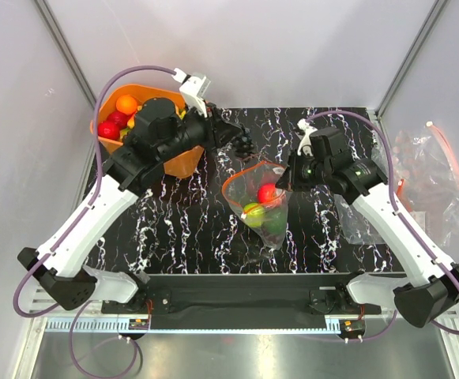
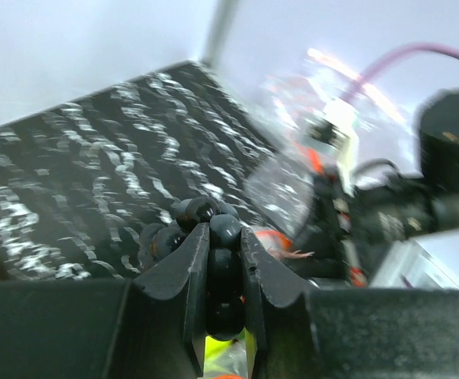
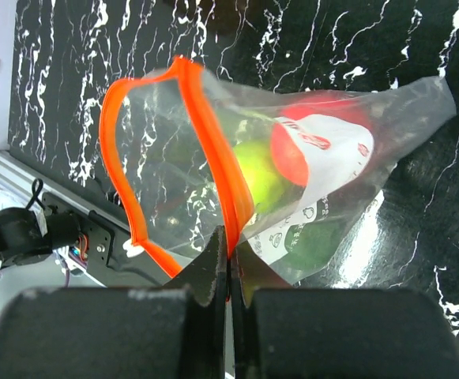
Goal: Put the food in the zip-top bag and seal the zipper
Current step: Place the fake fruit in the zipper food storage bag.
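Note:
The clear zip-top bag (image 1: 262, 207) lies mid-table, its mouth held open, with a red apple (image 1: 268, 193), a yellow-green piece (image 1: 253, 212) and a green piece inside. My right gripper (image 1: 290, 178) is shut on the bag's orange-red zipper strip (image 3: 213, 162) at the mouth's right edge; the bag also shows in the right wrist view (image 3: 316, 181). My left gripper (image 1: 239, 144) is shut on the dark purple grape bunch (image 2: 213, 237) and holds it just above and behind the bag's mouth. The grape bunch also shows from above (image 1: 247, 147).
An orange basket (image 1: 183, 161) with more toy fruit (image 1: 126, 104) stands at the back left, partly under my left arm. A heap of spare clear bags (image 1: 430, 178) lies at the right edge. The black marbled mat (image 1: 182, 229) ends near the arm bases.

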{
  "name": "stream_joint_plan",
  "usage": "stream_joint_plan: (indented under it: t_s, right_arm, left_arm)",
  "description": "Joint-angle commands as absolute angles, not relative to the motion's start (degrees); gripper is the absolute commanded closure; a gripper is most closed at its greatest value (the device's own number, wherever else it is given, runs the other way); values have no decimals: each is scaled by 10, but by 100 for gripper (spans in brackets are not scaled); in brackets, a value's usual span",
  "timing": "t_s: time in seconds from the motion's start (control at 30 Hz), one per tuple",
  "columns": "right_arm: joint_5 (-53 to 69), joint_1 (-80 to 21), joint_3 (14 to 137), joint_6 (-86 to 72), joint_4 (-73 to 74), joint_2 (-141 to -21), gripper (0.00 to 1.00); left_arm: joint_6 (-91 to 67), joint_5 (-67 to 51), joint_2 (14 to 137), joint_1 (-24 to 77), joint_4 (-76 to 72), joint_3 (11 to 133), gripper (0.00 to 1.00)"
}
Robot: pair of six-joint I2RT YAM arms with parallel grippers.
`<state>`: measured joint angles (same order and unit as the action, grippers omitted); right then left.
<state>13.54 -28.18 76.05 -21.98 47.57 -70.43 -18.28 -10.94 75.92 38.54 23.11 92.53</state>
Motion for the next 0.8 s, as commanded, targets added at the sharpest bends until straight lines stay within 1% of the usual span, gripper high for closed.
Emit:
stream_joint_plan:
  t_s: [0.0, 0.13, 0.23, 0.33, 0.4, 0.53, 0.67, 0.77]
  right_arm:
    - [118, -284, 768, -230, 438, -679, 100]
    - [99, -284, 759, -232, 435, -665, 100]
    - [93, -284, 756, -234, 435, -660, 100]
    - [88, -284, 755, -234, 437, -656, 100]
    - [84, -284, 751, -235, 435, -650, 100]
    - [80, -284, 751, -236, 436, -650, 100]
    - [75, -284, 751, -237, 437, -649, 100]
    - [73, -284, 749, -239, 437, -647, 100]
  left_arm:
    - [-194, -213, 778, 388, 216, 965, 79]
    - [-176, -258, 805, 411, 247, 989, 79]
    - [-149, -279, 830, 422, 285, 1012, 76]
    - [-102, -340, 874, 428, 355, 1052, 76]
    - [-91, -353, 902, 429, 387, 1070, 77]
    - [-81, -386, 925, 431, 393, 1070, 81]
    - [-72, -399, 923, 432, 388, 1059, 81]
    - [-53, -411, 916, 434, 389, 1044, 76]
